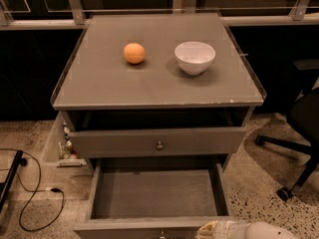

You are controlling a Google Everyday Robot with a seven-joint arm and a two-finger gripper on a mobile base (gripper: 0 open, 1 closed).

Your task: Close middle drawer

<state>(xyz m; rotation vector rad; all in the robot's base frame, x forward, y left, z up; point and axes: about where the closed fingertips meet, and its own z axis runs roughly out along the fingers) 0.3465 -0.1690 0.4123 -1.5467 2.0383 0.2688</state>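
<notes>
The middle drawer [154, 193] is pulled far out towards me, and its plain grey inside is bare. Its front runs along the bottom edge of the view, with a small metal knob [162, 235] just showing. My gripper [212, 229] is at the bottom edge, at the right part of that drawer front. The white arm [264, 231] trails off to the right. The top drawer [159, 142], with its own knob, stands slightly out above the middle one. The lowest drawer is out of view.
An orange ball [134, 53] and a white bowl [195, 57] sit on the cabinet top [149, 83]. A black office chair [299, 133] stands to the right. A black cable [35, 193] lies on the floor at left, by a small clear bin [62, 146].
</notes>
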